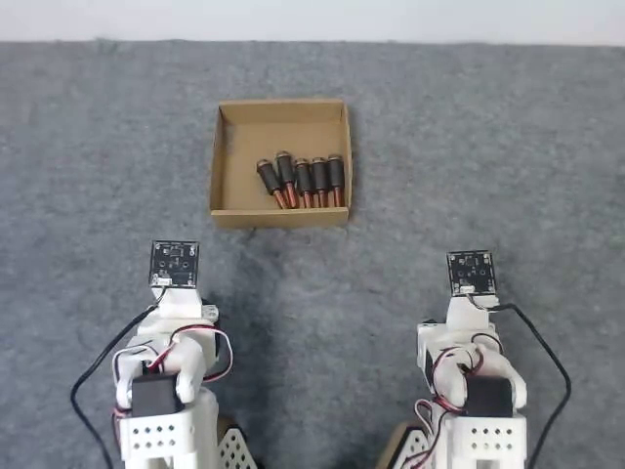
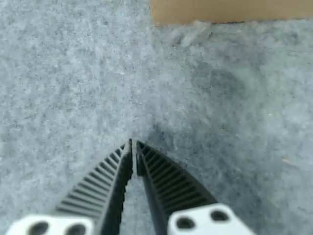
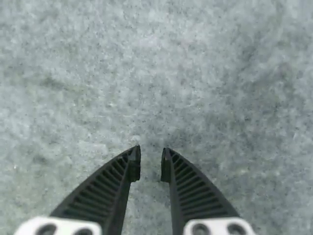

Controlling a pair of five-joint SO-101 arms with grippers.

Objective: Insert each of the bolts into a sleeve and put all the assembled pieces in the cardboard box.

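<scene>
Five assembled pieces (image 1: 304, 180), each a copper-coloured bolt seated in a dark sleeve, lie side by side in the one cardboard box (image 1: 280, 217) on the grey-felted table (image 1: 508, 147). They are gathered in the box's near right part, the copper ends pointing toward the wall nearest the arms and the leftmost piece tilted against its neighbour. The open-topped box sits toward the far side of the table, between the two arms' lines and close to the left arm. The left arm (image 1: 166, 376) and the right arm (image 1: 474, 386) stand at the near edge, each with a small camera board at its wrist and black and red wires looped about its joints. The left gripper (image 2: 134, 145) hangs over bare felt with its ribbed black fingers (image 2: 161, 181) closed tip to tip on nothing, and a strip of the box's near wall (image 2: 230, 11) shows beyond them. The right gripper (image 3: 150, 157) also hangs over bare felt, its fingers (image 3: 188, 186) parted by a narrow gap and holding nothing.
</scene>
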